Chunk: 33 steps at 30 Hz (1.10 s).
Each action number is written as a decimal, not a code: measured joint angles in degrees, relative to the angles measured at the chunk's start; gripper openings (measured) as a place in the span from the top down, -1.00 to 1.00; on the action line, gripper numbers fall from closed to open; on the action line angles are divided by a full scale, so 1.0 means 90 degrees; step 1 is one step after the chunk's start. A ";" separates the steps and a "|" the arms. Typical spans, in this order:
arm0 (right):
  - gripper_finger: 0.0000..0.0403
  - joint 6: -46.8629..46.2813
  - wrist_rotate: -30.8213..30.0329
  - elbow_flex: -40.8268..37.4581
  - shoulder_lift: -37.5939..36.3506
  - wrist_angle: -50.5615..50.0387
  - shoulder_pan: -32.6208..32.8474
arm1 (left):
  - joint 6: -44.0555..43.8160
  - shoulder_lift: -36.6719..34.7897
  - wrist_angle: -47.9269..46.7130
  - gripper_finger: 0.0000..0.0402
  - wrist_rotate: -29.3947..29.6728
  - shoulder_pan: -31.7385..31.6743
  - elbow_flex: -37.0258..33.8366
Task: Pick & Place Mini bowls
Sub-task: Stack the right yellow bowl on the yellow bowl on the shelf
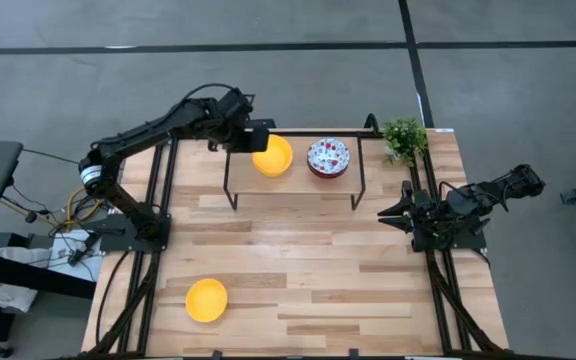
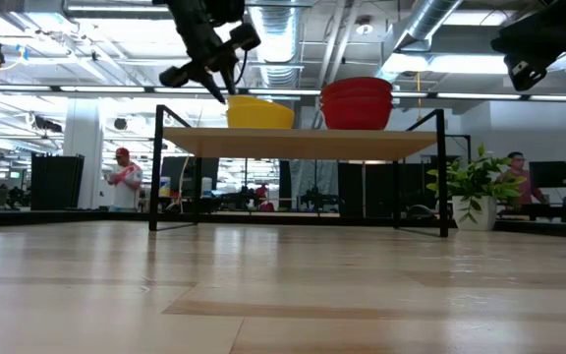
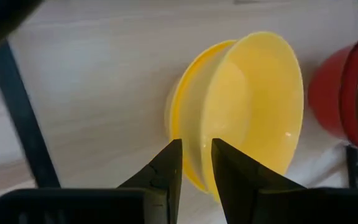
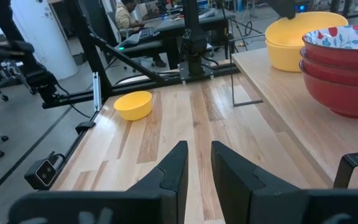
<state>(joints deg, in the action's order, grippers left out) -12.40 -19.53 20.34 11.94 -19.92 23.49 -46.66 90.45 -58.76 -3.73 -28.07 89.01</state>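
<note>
A stack of two yellow bowls (image 1: 272,155) (image 3: 253,106) sits on a raised shelf (image 2: 303,144) at the table's far side. Beside it is a stack of white floral bowls with red outsides (image 1: 329,157) (image 2: 357,102). My left gripper (image 1: 264,146) (image 3: 196,146) is at the near-left rim of the upper yellow bowl, with its fingers a narrow gap apart. A third yellow bowl (image 1: 206,300) (image 4: 133,104) rests upright on the table near the near edge. My right gripper (image 1: 382,214) (image 4: 199,149) waits by the right edge, slightly open and touching nothing. My left gripper pinches the rim (image 3: 199,132) of the upper yellow bowl, with one finger (image 3: 232,165) inside the bowl and one (image 3: 169,163) against its outer wall. It comes slanting down from the table's left. The bowl sits nested in the lower yellow bowl (image 3: 178,106), raised slightly on the held side.
The shelf stands on thin black legs (image 1: 230,185), with open table under and in front of it. A small green plant (image 1: 404,137) (image 2: 475,182) stands at the far right corner. People and desks show in the room beyond the table.
</note>
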 joint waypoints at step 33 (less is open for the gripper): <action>0.70 -0.0151 -0.0002 -0.0002 0.0000 -0.0073 -0.0002 | 0.0116 0.0049 0.0487 0.97 0.0064 0.0099 -0.0087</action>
<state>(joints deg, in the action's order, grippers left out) -13.76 -19.55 20.32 11.94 -20.58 23.46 -45.62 90.89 -54.37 -3.15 -27.17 88.23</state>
